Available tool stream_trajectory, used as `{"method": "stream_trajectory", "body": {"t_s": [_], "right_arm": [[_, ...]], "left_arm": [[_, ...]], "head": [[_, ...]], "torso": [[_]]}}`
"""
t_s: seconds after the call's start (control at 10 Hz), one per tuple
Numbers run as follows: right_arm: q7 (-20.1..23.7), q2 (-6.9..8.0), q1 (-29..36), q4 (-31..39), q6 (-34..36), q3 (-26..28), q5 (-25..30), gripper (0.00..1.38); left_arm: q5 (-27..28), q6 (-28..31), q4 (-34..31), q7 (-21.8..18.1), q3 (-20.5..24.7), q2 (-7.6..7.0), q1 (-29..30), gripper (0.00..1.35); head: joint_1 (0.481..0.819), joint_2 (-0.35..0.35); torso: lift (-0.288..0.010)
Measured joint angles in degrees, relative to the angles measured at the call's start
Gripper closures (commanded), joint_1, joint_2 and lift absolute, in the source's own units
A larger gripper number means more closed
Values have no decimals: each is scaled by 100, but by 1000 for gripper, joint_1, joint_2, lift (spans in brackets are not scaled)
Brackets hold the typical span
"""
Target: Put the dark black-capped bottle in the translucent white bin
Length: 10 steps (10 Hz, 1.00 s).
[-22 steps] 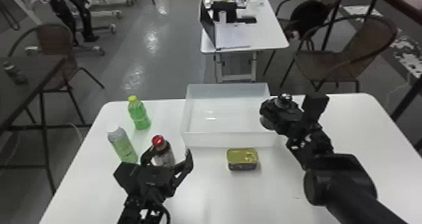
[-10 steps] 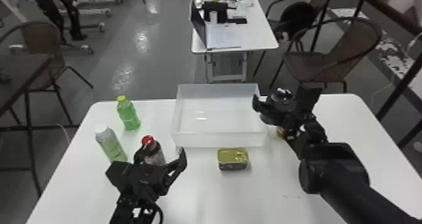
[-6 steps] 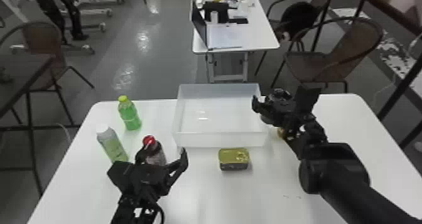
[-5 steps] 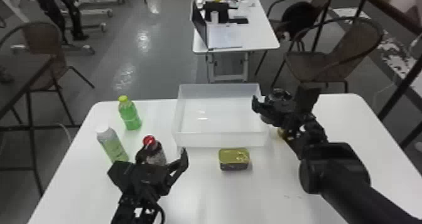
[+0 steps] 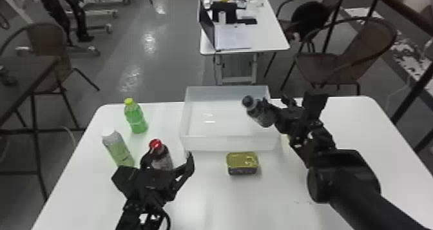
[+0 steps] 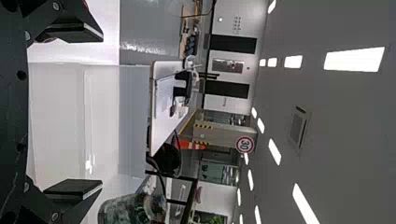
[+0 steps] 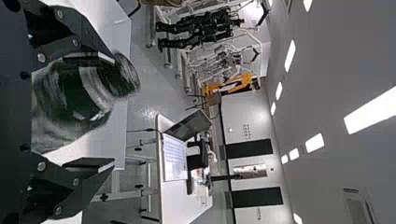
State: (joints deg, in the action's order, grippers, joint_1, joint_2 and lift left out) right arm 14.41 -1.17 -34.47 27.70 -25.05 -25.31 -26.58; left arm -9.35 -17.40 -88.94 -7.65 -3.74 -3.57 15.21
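carry was done: dark bottle (image 5: 261, 114) was tilted above bin (image 5: 229, 144), looked loose. right gripper (image 7: 113, 111), left gripper (image 6: 102, 111): jaws were apart. landing in bin remained.

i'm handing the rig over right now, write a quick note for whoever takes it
Left gripper: open, by the red-capped bottle.
Right gripper: fingers apart, dark bottle right at them, tilted; whether anything grips it is unclear.
Where: the bottle looks to be over the right side of the bin, not resting on its floor.
Done: bottle is off the table.
Left: get it down inside the bin, then clear the right arm.
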Motion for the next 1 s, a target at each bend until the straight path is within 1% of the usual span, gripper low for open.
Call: {"method": "stream_trajectory", "body": {"t_s": [0.2,0.4,0.5,0.6,0.7,0.8,0.9,1.0], "right_arm": [[0,2,18,49,-70,0,11,367],[44,0,81,154,-150,4,-85,153],[199,-22,232,420,-197,20,-233,91],[264,-102,576,999,-226,147,-183,88],[261,-188,1131,1772,-211,563,231,88],[228,-258,1823,2623,-85,1065,586,88],[16,-330,2569,3550,121,1427,821,91],[-240,-393,3300,4539,525,1687,1178,93]], "left_arm": [[-2,-8,0,1,5,5,11,190],[1,-12,0,0,5,6,18,191],[-2,-47,0,1,20,9,38,190],[-5,-110,-2,10,61,13,76,190],[-2,-167,-8,40,114,32,106,190],[42,-234,-9,46,178,86,125,190],[95,-309,-18,45,256,169,157,190],[146,-374,-29,45,330,251,196,190]], "head": [[695,94],[695,95],[695,102],[695,107],[695,110],[695,92],[695,70],[695,57]], "torso": [[-20],[-20],[-20],[-20],[-20],[-20],[-20],[-20]]}}
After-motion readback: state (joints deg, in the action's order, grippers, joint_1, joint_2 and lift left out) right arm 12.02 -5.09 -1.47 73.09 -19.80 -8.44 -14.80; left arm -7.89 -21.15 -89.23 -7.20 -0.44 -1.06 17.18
